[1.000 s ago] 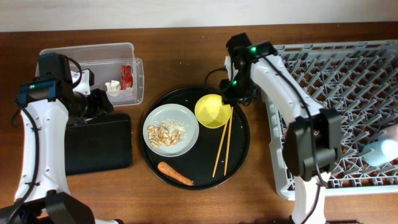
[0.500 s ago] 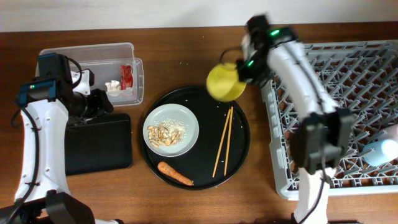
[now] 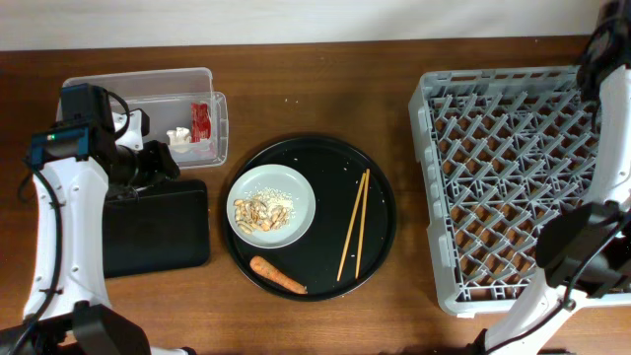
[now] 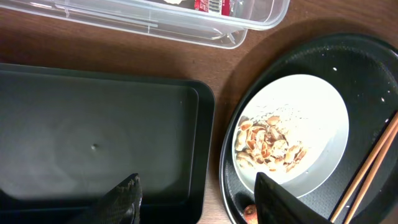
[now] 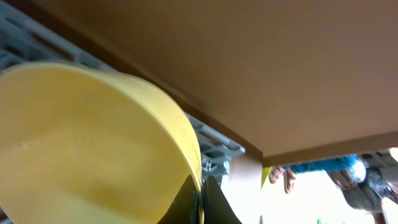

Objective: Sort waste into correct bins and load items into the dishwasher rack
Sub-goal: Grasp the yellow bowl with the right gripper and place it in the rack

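Yellow bowl (image 5: 93, 143) is gone from the round tray (image 3: 335, 163). The right claw (image 5: 200, 199) grips its rim by the rack (image 3: 493, 177), three o'clock. The left claw (image 4: 198, 186) is released.

The left arm (image 3: 55, 222) is smooth white shells linked by rounded black joints, with a blue band on the black housing well behind the jaws and black cables beside it. The left gripper (image 4: 198, 182) has two matte black wedge fingers (image 4: 126, 198). The right arm (image 3: 613, 138) has the same white shell and a dark joint, and the right gripper (image 5: 200, 193) is black-tipped.
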Tool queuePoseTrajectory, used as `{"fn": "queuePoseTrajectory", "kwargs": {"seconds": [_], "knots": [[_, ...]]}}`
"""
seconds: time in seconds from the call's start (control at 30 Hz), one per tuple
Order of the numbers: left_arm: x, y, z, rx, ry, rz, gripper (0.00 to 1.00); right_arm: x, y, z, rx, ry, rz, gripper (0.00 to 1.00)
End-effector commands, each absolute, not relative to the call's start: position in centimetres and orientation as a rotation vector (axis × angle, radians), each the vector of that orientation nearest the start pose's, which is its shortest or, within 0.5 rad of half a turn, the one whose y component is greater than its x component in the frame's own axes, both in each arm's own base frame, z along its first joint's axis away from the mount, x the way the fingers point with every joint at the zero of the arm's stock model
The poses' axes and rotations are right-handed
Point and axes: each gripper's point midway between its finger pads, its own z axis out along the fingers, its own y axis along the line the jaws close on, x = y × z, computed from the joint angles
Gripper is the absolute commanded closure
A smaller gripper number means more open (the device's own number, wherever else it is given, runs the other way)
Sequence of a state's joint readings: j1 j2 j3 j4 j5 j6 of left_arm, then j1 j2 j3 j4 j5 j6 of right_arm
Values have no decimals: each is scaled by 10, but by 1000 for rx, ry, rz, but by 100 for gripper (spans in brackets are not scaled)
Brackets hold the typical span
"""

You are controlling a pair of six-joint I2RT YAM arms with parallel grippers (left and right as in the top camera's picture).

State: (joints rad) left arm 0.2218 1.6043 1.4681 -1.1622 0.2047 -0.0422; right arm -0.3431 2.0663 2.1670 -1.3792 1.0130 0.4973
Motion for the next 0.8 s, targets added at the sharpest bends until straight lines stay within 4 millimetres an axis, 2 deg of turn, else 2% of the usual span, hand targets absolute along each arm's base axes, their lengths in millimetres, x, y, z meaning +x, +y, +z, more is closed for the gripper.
{"fn": "queuePoseTrajectory", "kwargs": {"seconds": [0.0,0.07,0.2,0.37,0.47,0.6,0.7,0.77], "knots": [[344,42,177,-317,2800,-250,43,346,-295,225,1221,2169,-1446,96],[344,42,177,-317,2801,-250,43,347,-294,193,1215,2187,-1447,96],[344,42,177,-317,2800,-250,43,355,-281,164,1202,2264,-1347,96],[345,39,178,-314,2798,-271,43,379,-247,162,1093,2299,-1293,96],[345,39,178,-314,2798,-271,43,388,-228,149,1069,2378,-1180,96],[345,39,178,-313,2798,-271,43,375,-201,126,1070,2597,-1008,95],[345,40,178,-312,2794,-269,43,368,-179,112,1093,2730,-827,88],[345,40,178,-312,2795,-270,42,361,-173,125,1098,2742,-791,87]]}}
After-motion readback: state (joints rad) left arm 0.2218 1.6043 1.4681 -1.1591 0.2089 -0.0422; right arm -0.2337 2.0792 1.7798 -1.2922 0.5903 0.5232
